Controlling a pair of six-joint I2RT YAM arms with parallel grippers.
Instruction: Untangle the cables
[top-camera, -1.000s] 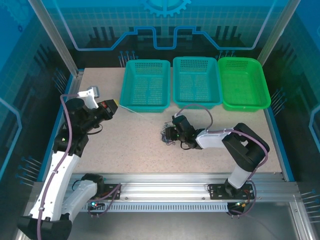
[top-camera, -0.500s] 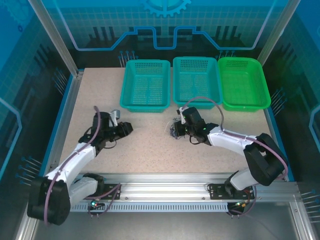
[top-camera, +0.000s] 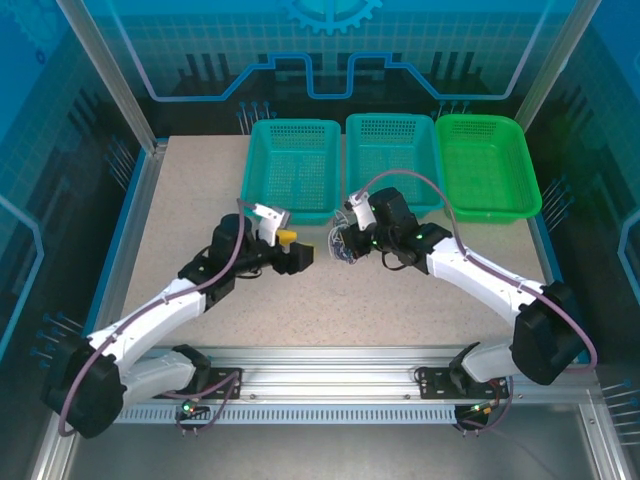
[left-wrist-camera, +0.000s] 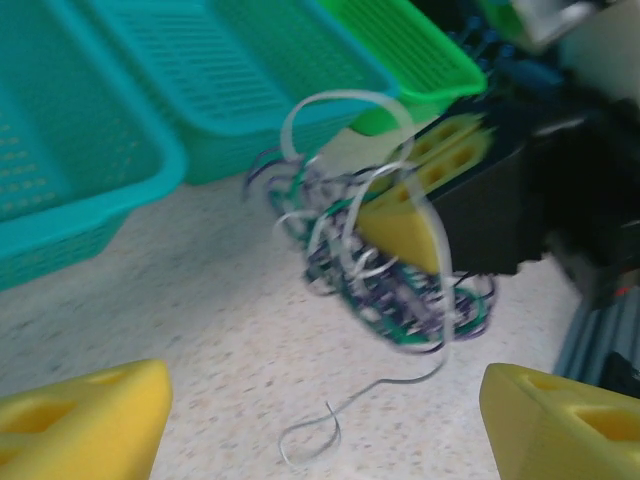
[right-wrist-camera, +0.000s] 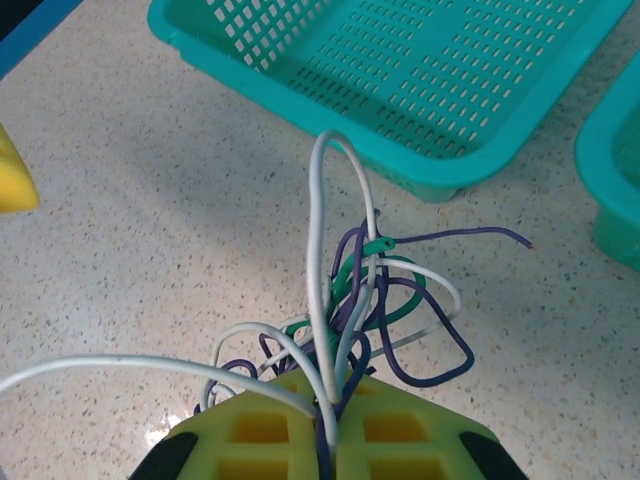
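Cables (top-camera: 341, 243) pinched in my right gripper (top-camera: 350, 238), just short of the baskets.

A teal basket (top-camera: 291, 213), a second teal basket (top-camera: 393, 207) and a green basket (top-camera: 490, 213) line the far edge of the table (top-camera: 200, 200). The cables (right-wrist-camera: 350, 290) hang outside them, before the gap between the two teal ones. My right gripper (right-wrist-camera: 325, 420) has its yellow pads (right-wrist-camera: 260, 430) pressed together on white, purple and green strands. My left gripper (top-camera: 297, 258) sits near, jaws spread wide. The left wrist view is blurred — there I cannot tell which strand of the cables (left-wrist-camera: 380, 270) crosses which.

White, purple and green cables (right-wrist-camera: 352, 285); teal baskets (top-camera: 291, 175), green basket (top-camera: 487, 170); speckled beige table (top-camera: 200, 200)
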